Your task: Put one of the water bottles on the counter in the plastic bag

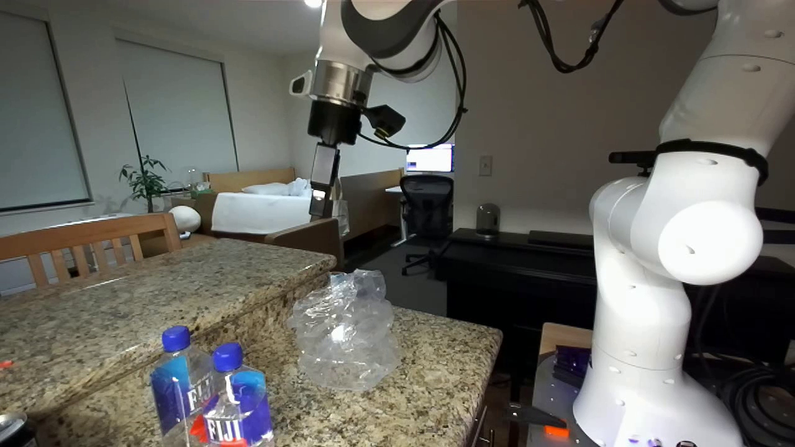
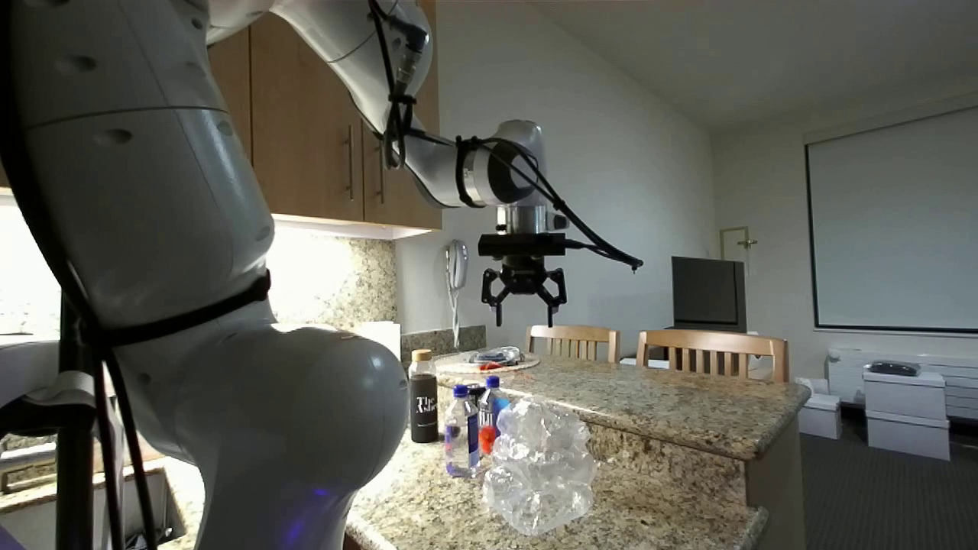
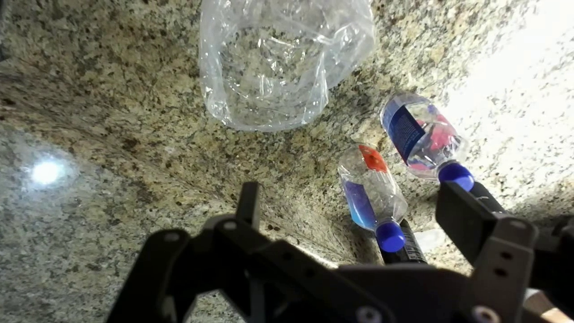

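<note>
Two clear water bottles with blue caps stand upright on the lower counter. The bottle by the ledge [image 1: 174, 385] also shows in an exterior view [image 2: 493, 409] and the wrist view [image 3: 379, 193]. The bottle farther from the ledge [image 1: 242, 406] also shows in an exterior view [image 2: 461, 439] and the wrist view [image 3: 403, 130]. The clear plastic bag [image 1: 348, 341] stands beside them, in both exterior views [image 2: 539, 473]; its top looks open in the wrist view [image 3: 264, 123]. My gripper [image 2: 525, 315] is open and empty, high above the counter, pointing down [image 1: 321, 208] [image 3: 352, 197].
A raised granite ledge [image 1: 155, 279] runs behind the bottles and bag. A dark bottle with a wooden cap [image 2: 423, 405] and a dark can [image 3: 408, 246] stand near the water bottles. A round mat [image 2: 451, 367] with items lies on the ledge. Wooden chairs [image 2: 710, 347] stand beyond it.
</note>
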